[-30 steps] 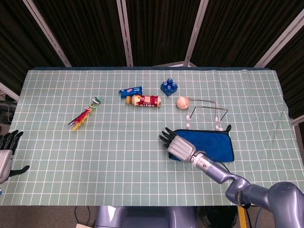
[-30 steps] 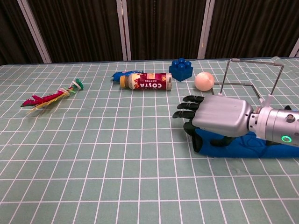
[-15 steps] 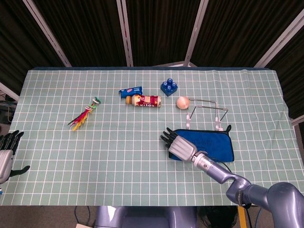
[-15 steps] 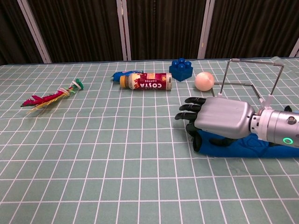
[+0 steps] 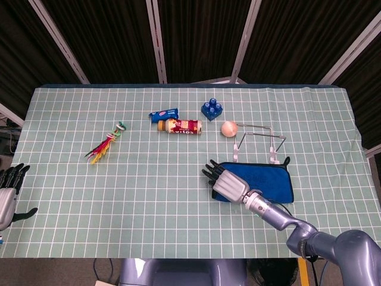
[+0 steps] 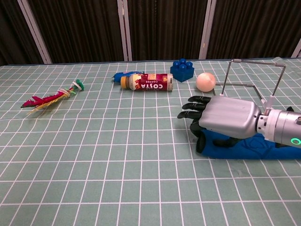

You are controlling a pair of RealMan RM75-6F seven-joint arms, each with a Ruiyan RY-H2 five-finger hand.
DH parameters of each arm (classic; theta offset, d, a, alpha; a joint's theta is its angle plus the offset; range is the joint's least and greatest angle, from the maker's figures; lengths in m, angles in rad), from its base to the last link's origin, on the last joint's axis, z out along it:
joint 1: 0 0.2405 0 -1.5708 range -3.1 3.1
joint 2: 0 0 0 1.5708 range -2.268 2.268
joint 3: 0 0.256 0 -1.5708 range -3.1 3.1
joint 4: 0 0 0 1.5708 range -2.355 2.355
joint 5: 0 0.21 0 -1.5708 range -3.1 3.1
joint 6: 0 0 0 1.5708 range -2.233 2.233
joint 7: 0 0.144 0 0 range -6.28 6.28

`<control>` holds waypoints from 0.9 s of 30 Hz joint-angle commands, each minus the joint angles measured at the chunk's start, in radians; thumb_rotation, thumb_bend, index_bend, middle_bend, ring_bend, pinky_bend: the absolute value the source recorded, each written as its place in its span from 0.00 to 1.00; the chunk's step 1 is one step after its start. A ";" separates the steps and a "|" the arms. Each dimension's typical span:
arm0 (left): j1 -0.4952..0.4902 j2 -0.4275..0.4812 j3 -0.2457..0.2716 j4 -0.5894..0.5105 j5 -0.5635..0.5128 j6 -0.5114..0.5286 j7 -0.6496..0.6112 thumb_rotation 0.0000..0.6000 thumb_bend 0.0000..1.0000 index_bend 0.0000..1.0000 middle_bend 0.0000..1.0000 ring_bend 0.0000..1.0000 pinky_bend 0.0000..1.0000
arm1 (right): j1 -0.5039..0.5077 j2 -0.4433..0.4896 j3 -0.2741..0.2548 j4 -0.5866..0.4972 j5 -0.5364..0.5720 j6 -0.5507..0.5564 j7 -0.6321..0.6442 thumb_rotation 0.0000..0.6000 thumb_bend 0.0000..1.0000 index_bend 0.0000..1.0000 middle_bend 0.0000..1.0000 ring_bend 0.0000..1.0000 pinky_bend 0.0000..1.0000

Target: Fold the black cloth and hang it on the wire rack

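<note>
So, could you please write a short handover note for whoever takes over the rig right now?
Right hand: over the left end of the cloth, fingers curled at its edge; whether it has a grip on it cannot be told.
Left hand: at the table's left edge, fingers apart, holding nothing.
Cloth: looks blue here, lying flat on the table just in front of the rack, which stands beside the ball.
Done: nothing visible; the cloth is neither lifted nor on the rack.
Left: fold the cloth and hang it on the rack.
</note>
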 commanded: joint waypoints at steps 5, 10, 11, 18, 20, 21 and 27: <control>0.000 -0.001 0.001 -0.002 0.002 0.002 0.003 1.00 0.00 0.00 0.00 0.00 0.00 | -0.005 0.000 -0.005 0.015 -0.005 0.011 0.013 1.00 0.22 0.51 0.07 0.00 0.01; 0.000 -0.001 0.000 -0.002 0.001 0.002 0.004 1.00 0.00 0.00 0.00 0.00 0.00 | -0.005 -0.005 -0.004 0.023 -0.006 0.016 0.024 1.00 0.27 0.52 0.07 0.00 0.01; 0.000 -0.001 0.000 -0.002 0.001 0.002 0.004 1.00 0.00 0.00 0.00 0.00 0.00 | -0.006 -0.006 -0.004 0.024 -0.006 0.017 0.027 1.00 0.28 0.52 0.07 0.00 0.01; 0.000 0.000 0.000 -0.001 0.001 0.001 0.000 1.00 0.00 0.00 0.00 0.00 0.00 | -0.013 -0.012 -0.003 0.024 0.003 0.022 0.065 1.00 0.42 0.59 0.07 0.00 0.02; 0.000 -0.001 0.001 0.000 0.002 0.001 0.000 1.00 0.00 0.00 0.00 0.00 0.00 | -0.015 -0.012 -0.002 0.022 0.004 0.028 0.080 1.00 0.46 0.61 0.07 0.00 0.02; 0.000 -0.001 0.001 -0.001 0.002 0.001 0.000 1.00 0.00 0.00 0.00 0.00 0.00 | -0.016 -0.012 -0.001 0.022 0.004 0.032 0.085 1.00 0.47 0.61 0.08 0.00 0.03; 0.000 0.001 0.000 -0.003 0.000 0.001 -0.002 1.00 0.00 0.00 0.00 0.00 0.00 | -0.025 -0.004 0.018 0.004 0.018 0.067 0.140 1.00 0.47 0.66 0.09 0.00 0.05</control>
